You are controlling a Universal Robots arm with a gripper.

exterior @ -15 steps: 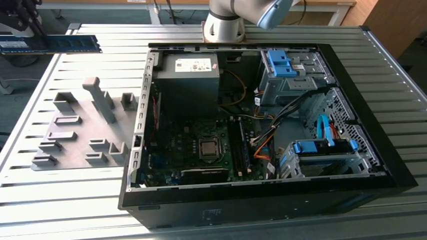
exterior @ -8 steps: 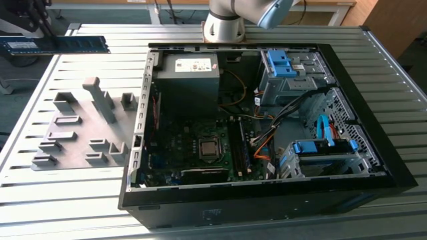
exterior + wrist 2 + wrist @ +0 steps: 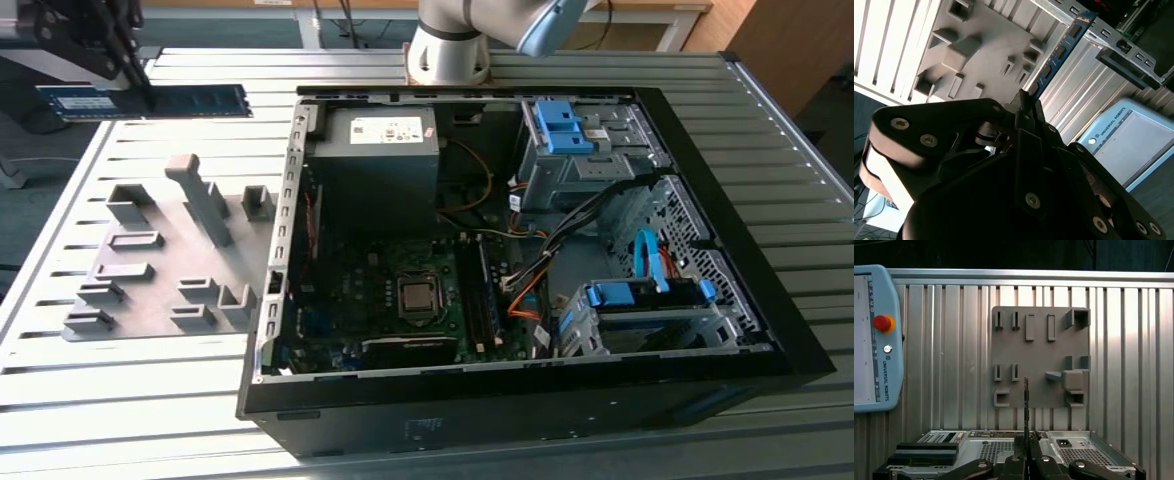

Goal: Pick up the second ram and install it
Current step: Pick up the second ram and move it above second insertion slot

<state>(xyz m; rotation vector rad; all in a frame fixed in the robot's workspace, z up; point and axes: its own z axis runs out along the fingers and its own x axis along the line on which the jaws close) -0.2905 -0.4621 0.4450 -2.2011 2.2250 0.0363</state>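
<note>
We see the gripper (image 3: pixel 127 82) clamped shut on the second ram (image 3: pixel 187 101), which it holds level and clear of the walls, at ten o'clock from the open computer case (image 3: pixel 534 420) in the exterior view. The motherboard (image 3: pixel 360 290) lies inside the case. A grey fixture plate (image 3: pixel 154 275) rests at the case's nine o'clock on the slatted table (image 3: pixel 134 400).

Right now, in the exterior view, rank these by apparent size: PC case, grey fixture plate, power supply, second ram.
1. PC case, largest by far.
2. grey fixture plate.
3. power supply.
4. second ram, held in the gripper. It may be nearer the camera than the table, but it looks smallest either way.
</note>
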